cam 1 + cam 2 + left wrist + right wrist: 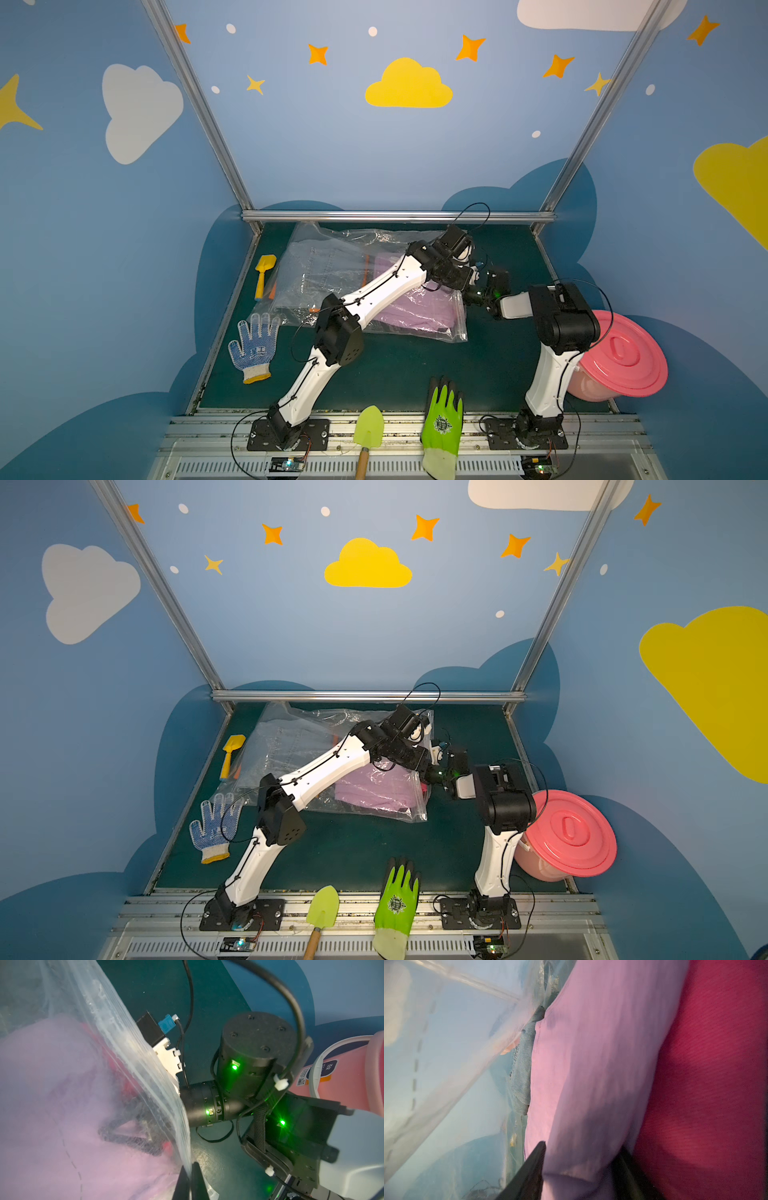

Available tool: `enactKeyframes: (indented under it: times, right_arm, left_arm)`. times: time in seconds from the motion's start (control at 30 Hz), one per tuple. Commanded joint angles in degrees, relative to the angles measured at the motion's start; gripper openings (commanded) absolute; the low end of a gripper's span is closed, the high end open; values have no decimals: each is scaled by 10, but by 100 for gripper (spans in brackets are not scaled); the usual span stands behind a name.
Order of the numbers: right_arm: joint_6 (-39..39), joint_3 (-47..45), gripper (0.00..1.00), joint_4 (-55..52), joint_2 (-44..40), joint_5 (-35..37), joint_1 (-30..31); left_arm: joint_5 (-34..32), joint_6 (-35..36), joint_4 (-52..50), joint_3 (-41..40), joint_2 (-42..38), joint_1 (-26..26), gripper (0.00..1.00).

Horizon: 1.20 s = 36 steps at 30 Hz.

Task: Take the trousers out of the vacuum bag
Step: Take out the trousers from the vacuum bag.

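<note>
Top views, nearest edge first: one green trowel and one green glove lie across the front rail between the two arm bases. Further in, one white blue-dotted glove lies at the left of the green counter. One pink lidded bucket stands off the counter's right edge. Beyond them lies the single vacuum bag, over the far left and middle of the counter, with one yellow toy shovel just beside it.

Four trousers are inside the bag. The lilac trousers are nearest and the denim trousers lie behind them. The orange trousers show only as thin slivers. The hot pink trousers are plain only in the right wrist view.

The left hand is pinched tight on the bag's clear edge at its right end. The right hand is inside the bag there. Its jaws stand apart with a fold of the lilac trousers between them, and the hot pink trousers lie just beside one finger. Whether the fingers press the cloth I cannot tell.

In both top views the left arm's wrist hides the fingertips of both hands. The left wrist view shows the right hand only as a dark blur through the plastic.
</note>
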Motion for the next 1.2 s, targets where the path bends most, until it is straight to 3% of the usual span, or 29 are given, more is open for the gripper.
enactKeyframes:
  times: [0.0,0.2,0.37,0.5,0.7,0.97,1.17]
  right_arm:
    - [2,25,52,29,20,-29,7]
    - [9,28,50,41,30,-22,0]
    - [-39,41,54,-30,10,-3,-7]
    - [-49,78,55,-54,29,-39,-12]
    - [-41,95,50,-34,53,-85,-9]
    - [-117,125,45,-143,59,-91,14]
    - [-130,137,35,-163,69,-98,27]
  left_arm:
    - [11,11,2,1,-26,-5,5]
    - [8,12,1,1,-28,-6,5]
    - [14,13,-1,1,-29,-6,5]
    - [15,12,-1,0,-29,-7,5]
    - [15,12,1,0,-29,-7,5]
    - [18,14,1,-1,-30,-7,5]
    - [17,14,1,-3,-32,-7,5]
